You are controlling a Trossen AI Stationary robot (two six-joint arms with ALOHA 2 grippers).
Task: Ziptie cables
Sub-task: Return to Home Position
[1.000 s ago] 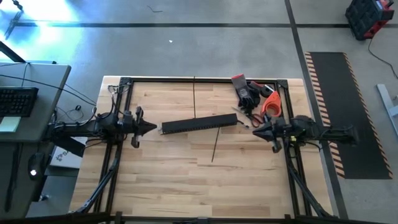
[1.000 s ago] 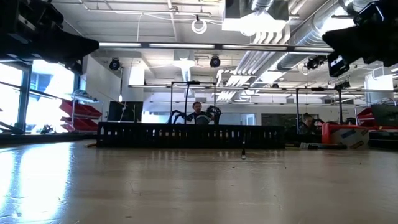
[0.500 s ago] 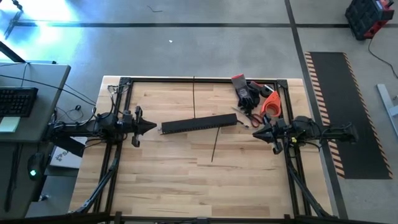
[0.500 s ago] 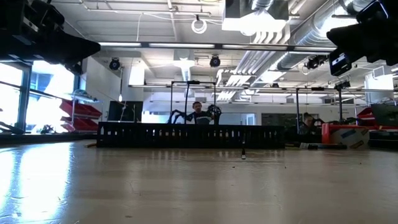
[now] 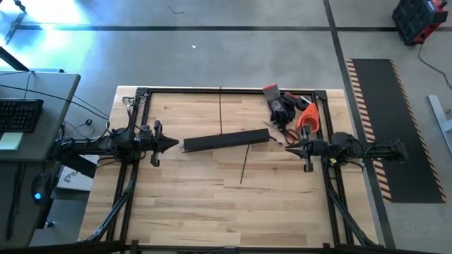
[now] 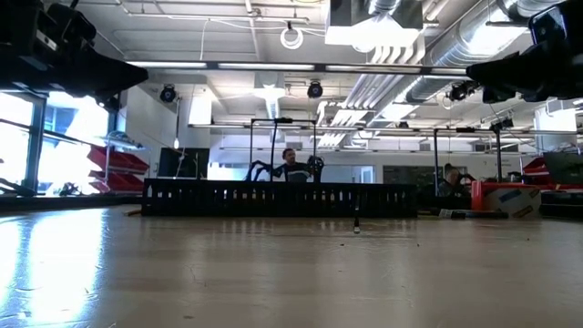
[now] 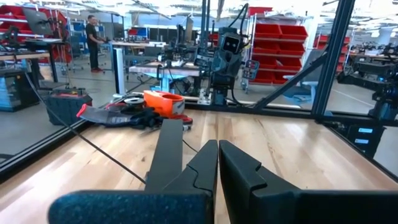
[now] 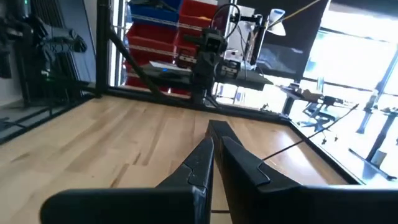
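Note:
A flat black perforated bar (image 5: 226, 141) lies across the middle of the wooden table (image 5: 183, 204). One thin dark cable (image 5: 220, 109) runs from the far edge to the bar. Another cable (image 5: 244, 164) lies from the bar toward the near edge, and its end (image 6: 356, 225) shows in the low view. My left gripper (image 5: 171, 143) hovers shut at the bar's left end, pointing level along it (image 7: 217, 163). My right gripper (image 5: 287, 148) hovers shut just right of the bar, pointing level toward it (image 8: 216, 155). Both are clear of the table.
Black gloves (image 5: 280, 106), an orange tool (image 5: 307, 118) and scissors (image 5: 288, 134) lie at the far right corner, close to my right gripper. A black frame (image 5: 141, 92) borders the table. Bare wood lies toward the near edge. A person (image 6: 290, 164) is in the room beyond.
My right gripper has rolled about the line it points along and stayed in place. My left gripper, the bar and the cables have kept still.

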